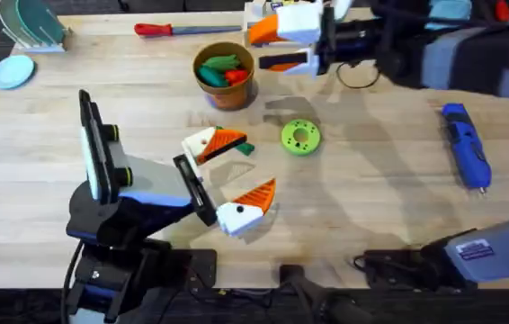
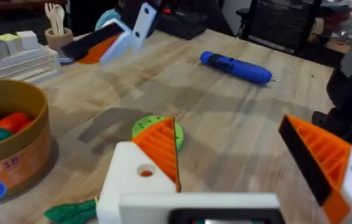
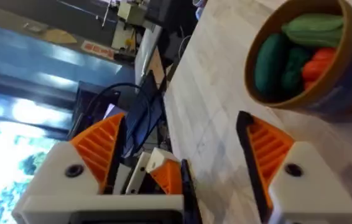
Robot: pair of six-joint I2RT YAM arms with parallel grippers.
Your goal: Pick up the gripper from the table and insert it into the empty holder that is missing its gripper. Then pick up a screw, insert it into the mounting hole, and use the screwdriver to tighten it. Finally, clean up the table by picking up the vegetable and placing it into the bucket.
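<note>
Overhead, vegetable (image 1: 239, 147) just beside open left pincer (image 1: 233, 176)

Hidden and cut-off parts

The vegetable (image 2: 70, 211) is cut by the left wrist view's edge; overhead, at the table's 3 o'clock, the screwdriver (image 1: 467, 144) tip is too small to tell.

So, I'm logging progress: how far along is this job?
Whether the pad and screw steps are done, I cannot tell. The blue screwdriver lies alone on the table. In hand: the open left gripper sits beside the small green vegetable, which lies on the wood. Left: getting it into the bucket, which already holds other toy vegetables.
</note>
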